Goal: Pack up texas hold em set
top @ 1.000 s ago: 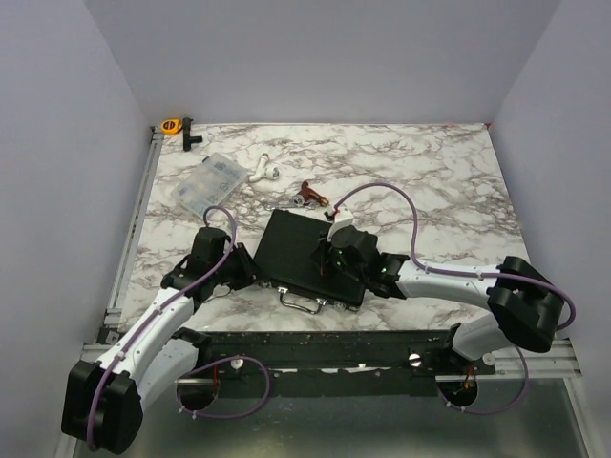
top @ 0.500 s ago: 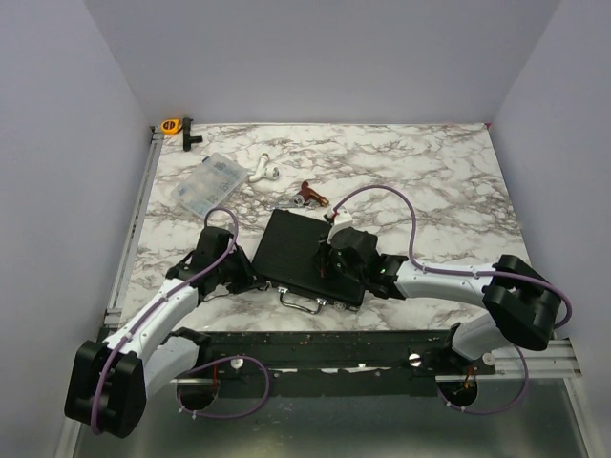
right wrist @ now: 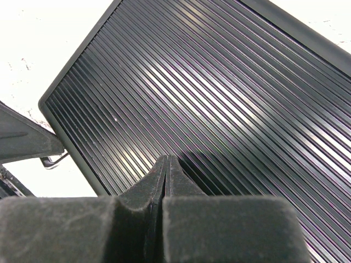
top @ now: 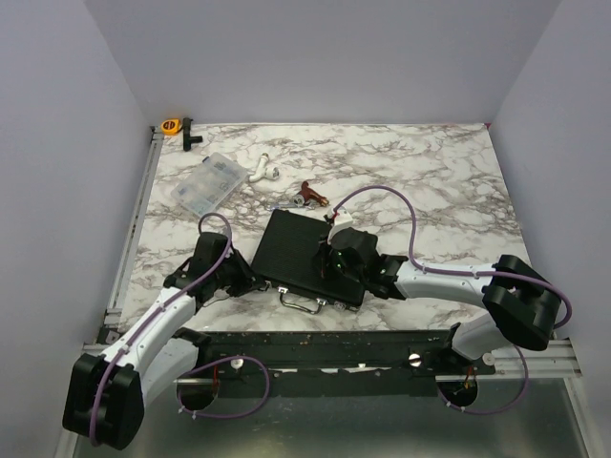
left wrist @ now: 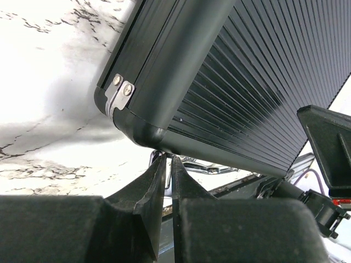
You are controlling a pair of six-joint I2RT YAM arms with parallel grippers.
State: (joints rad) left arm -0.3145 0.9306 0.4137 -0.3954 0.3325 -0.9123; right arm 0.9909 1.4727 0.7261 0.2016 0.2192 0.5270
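the case (top: 307,258) lay shut on the bench (top: 430,181), near the front edge. the right hand (right wrist: 166,160) was clenched, its tips held at the ribbed lid. the left hand (left wrist: 166,159) was clenched to a slit under a corner, beside a silver fitting (left wrist: 194,163); whether that was pinched could not be told. if the corner were levered, the case might be skidded off the edge.

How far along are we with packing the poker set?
Done: the case lies flat with its lid down. In hand: the right gripper, shut, rests its tips on the ribbed lid, while the left gripper, fingers almost together, sits under the case's near corner beside a silver fitting. Left: securing the case; whether it is latched cannot be told.
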